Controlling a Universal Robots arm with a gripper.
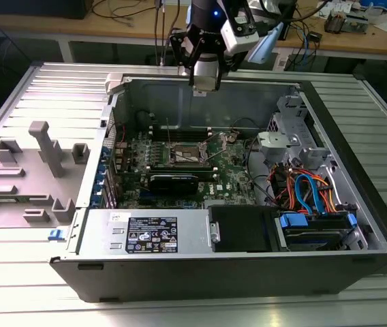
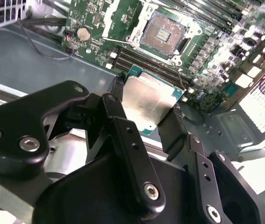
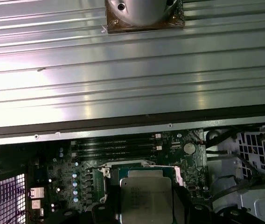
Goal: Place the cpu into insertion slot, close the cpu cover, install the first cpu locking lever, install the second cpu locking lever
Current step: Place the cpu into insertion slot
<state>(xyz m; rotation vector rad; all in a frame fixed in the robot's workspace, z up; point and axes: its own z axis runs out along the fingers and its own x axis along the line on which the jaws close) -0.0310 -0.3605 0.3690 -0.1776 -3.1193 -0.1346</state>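
At the exterior view's left, a pale grey moulded plastic fixture (image 1: 40,163) lies on the ribbed silver metal table (image 1: 16,300). Just beside it is the open black-and-grey steel computer case (image 1: 234,272), with the green motherboard (image 1: 231,174) flat on its floor.

Near the board's middle is the insertion slot (image 2: 163,35), a square socket with a dark pin field and a silver rim. Its pins are bare, and the thin silver cpu cover (image 2: 118,21) seems to be swung open beside it.

The black end effector (image 2: 145,112) hangs above the case's far wall, its fingers clamped on opposite edges of the small flat square silver-grey metal cpu (image 2: 146,100). The chip is in the air, clear of the board and apart from the socket. At the exterior view's right, blue and orange cables (image 1: 309,191) crowd the drive bay.

The step in hand looks like the first one, placing the chip; cover and levers appear undone. Seating it likely calls for squaring its edges with the rim, holding it level, and setting it gently on the pins.
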